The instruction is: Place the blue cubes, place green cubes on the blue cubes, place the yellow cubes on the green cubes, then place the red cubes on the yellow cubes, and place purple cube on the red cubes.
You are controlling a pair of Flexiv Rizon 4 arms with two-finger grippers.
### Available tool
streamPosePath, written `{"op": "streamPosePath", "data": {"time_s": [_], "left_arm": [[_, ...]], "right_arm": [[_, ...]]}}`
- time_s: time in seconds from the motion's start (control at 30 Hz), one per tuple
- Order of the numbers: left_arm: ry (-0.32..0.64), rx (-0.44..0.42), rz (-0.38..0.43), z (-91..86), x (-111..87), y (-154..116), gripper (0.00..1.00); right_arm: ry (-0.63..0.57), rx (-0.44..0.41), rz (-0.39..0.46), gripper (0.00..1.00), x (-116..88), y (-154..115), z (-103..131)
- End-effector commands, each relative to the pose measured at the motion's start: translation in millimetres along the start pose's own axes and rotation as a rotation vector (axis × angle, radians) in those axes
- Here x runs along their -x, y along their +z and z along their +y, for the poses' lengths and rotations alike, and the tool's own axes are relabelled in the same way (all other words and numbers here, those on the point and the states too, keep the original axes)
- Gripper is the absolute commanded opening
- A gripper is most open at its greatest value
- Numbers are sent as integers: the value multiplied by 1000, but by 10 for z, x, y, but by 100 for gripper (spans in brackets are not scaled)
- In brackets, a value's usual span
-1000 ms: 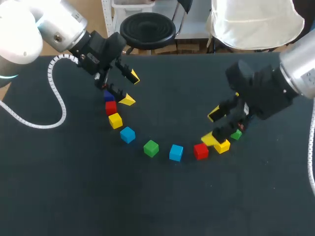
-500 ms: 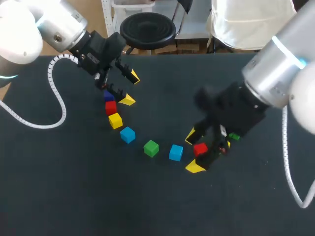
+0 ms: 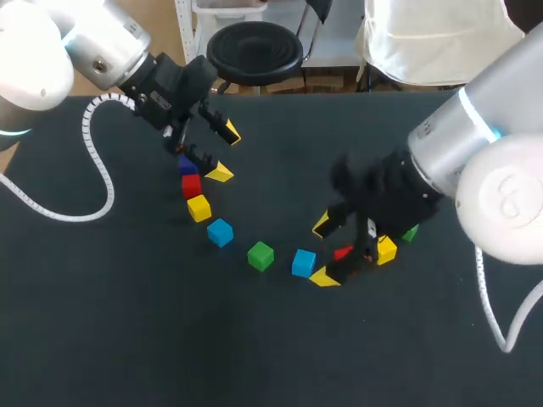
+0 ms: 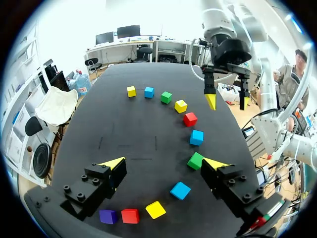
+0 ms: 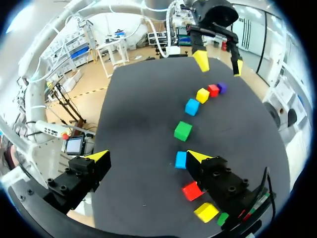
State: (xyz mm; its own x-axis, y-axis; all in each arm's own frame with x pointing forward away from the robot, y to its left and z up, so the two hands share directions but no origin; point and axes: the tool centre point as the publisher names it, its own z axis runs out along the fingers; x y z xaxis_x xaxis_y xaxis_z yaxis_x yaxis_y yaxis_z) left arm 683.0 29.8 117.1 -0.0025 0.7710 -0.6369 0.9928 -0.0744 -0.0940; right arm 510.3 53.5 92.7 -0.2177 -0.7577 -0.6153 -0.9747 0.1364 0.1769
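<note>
Eleven cubes lie in an arc on the dark counter [image 3: 127, 322], none stacked: purple cube [image 3: 187, 166], red cube [image 3: 191, 185], yellow cube [image 3: 198, 207], blue cube [image 3: 220, 231], green cube [image 3: 260, 254], second blue cube [image 3: 303, 262], second red cube [image 3: 343, 253], second yellow cube [image 3: 386, 249], second green cube [image 3: 411, 232], third blue cube, third yellow cube. The left gripper [image 3: 225, 152] hangs spread wide by the purple cube. The right gripper [image 3: 323, 250], also spread and holding nothing, hovers near the second blue cube and the second red cube.
</note>
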Motion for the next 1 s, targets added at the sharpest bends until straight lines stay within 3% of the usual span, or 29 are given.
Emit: {"op": "streamPosePath", "data": {"time_s": [0.03, 0.53, 0.63, 0.9, 1.0], "left_arm": [[0, -2, 3, 10, 3, 1, 100], [0, -2, 3, 10, 3, 1, 100], [0, -2, 3, 10, 3, 1, 100], [0, -2, 3, 10, 3, 1, 100], [0, -2, 3, 10, 3, 1, 100]], "right_arm": [[55, 4, 26, 100, 18, -11, 37], [55, 4, 26, 100, 18, -11, 37], [39, -5, 62, 100, 21, 46, 74], [55, -64, 77, 100, -249, 91, -10], [41, -72, 14, 100, -316, 75, -27]]}}
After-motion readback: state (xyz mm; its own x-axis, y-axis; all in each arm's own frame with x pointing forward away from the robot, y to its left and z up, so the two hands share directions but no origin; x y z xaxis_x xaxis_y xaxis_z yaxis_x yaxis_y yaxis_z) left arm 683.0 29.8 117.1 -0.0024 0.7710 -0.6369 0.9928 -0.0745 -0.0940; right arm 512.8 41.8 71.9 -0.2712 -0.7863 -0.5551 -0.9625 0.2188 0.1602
